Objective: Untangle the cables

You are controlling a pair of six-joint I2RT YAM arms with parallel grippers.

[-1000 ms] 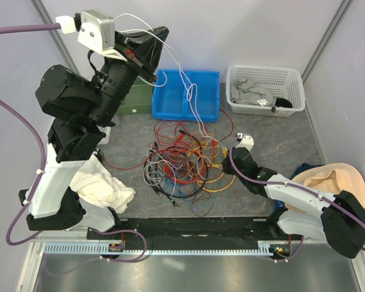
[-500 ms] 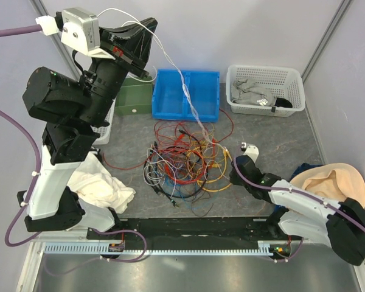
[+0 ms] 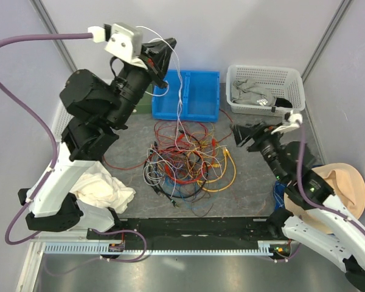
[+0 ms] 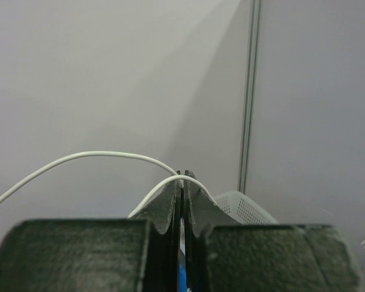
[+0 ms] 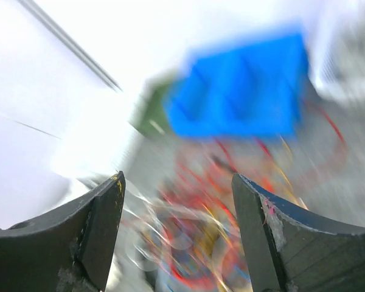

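The cables [image 3: 185, 161] lie in a tangled heap of red, orange, yellow, white and black wires in the middle of the table. My left gripper [image 3: 161, 55] is raised high over the back of the table, shut on a white cable [image 3: 181, 91] that hangs from it down into the heap. In the left wrist view the white cable [image 4: 109, 154] loops over the closed tips of my left gripper [image 4: 184, 176]. My right gripper [image 3: 238, 135] stands open to the right of the heap with nothing in it. The right wrist view is blurred: my right gripper [image 5: 177, 177] faces the cables [image 5: 213, 243].
A blue bin [image 3: 207, 91] stands behind the heap, with a green box [image 3: 145, 104] to its left. A white basket [image 3: 264, 68] holding cloths is at the back right. White cloth [image 3: 100, 185] lies front left, and a beige hat [image 3: 344, 182] lies front right.
My right gripper opened, lifted off the right edge of the heap and drew back to the right. My left arm dipped slightly with the white cable still in its jaws.
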